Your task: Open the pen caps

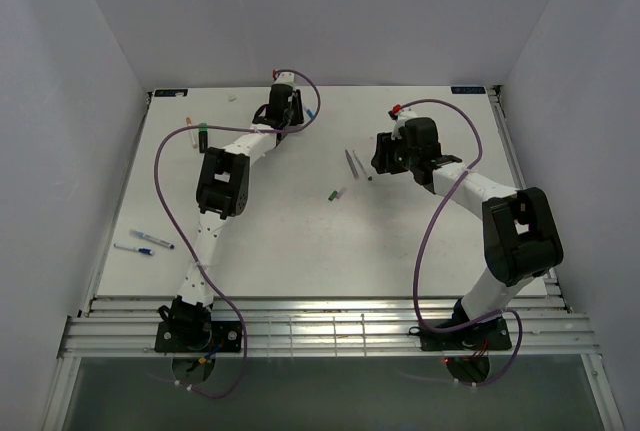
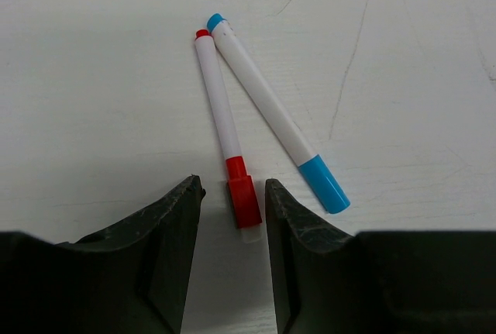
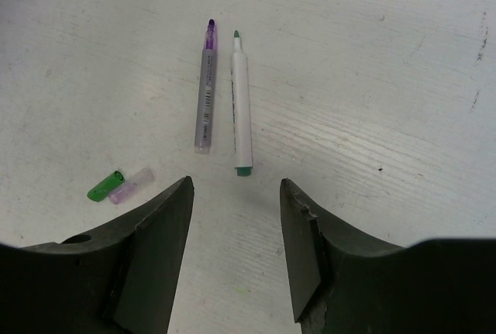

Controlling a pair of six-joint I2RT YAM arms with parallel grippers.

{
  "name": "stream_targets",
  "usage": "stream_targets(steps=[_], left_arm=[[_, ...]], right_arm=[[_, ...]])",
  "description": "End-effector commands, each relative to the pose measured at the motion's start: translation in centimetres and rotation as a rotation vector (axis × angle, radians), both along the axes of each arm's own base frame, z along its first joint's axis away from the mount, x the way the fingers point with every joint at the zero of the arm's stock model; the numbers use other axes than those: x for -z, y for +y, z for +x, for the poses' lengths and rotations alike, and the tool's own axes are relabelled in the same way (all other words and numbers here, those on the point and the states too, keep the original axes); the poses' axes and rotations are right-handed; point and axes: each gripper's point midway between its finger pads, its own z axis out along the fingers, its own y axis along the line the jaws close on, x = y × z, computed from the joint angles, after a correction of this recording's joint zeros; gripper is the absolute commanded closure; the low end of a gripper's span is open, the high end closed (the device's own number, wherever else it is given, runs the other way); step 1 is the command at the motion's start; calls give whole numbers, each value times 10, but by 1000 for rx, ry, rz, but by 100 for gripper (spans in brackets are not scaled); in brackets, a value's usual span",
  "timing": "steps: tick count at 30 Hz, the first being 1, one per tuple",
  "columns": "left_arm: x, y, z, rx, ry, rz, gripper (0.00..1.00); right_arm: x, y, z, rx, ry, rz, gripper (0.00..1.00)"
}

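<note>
White walls close in a pale desk (image 1: 300, 251), seen from above. My left arm (image 1: 222, 179) stretches to the far edge. My right arm (image 1: 470, 186) bends toward the middle, where two pens (image 1: 353, 164) lie side by side. Two more pens (image 1: 145, 243) lie near the left edge, well apart from both arms; whether they are capped is too small to tell.

Left wrist view: the left fingers (image 2: 167, 225) stand moderately apart and empty, one on either side of the red cap (image 2: 242, 197) of a red pen (image 2: 217, 94). I judge they are set there to pinch that cap, which sits on its barrel. A blue pen (image 2: 263, 101) lies just beside it, its blue cap (image 2: 324, 184) also on.

Right wrist view: the right fingers (image 3: 159, 233) are half open and hold nothing. Beyond them lie a grey pen (image 3: 204, 98) with a bare purple tip and a white pen (image 3: 242, 109) with a bare green tip, parallel and close. A green cap (image 3: 105, 186) and a clear cap (image 3: 132, 185) lie together off to the left. I judge this pair still needs capping.
</note>
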Motion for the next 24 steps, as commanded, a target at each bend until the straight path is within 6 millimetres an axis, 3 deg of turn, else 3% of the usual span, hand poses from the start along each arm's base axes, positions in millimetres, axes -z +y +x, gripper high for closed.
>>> stream_targets(steps=[1,8,18,24], left_arm=[[10,14,-13,-31,61,55,50],[15,25,-15,-59,71,53,54],[15,26,-16,-46,68,46,61],[17,32,-16,-67,69,41,72]], right_arm=[[-22,-1,6,0,-77,18,45],[-22,0,5,-3,-77,18,45],[-23,0,6,-3,-79,22,45],[-22,1,6,-9,-74,23,45]])
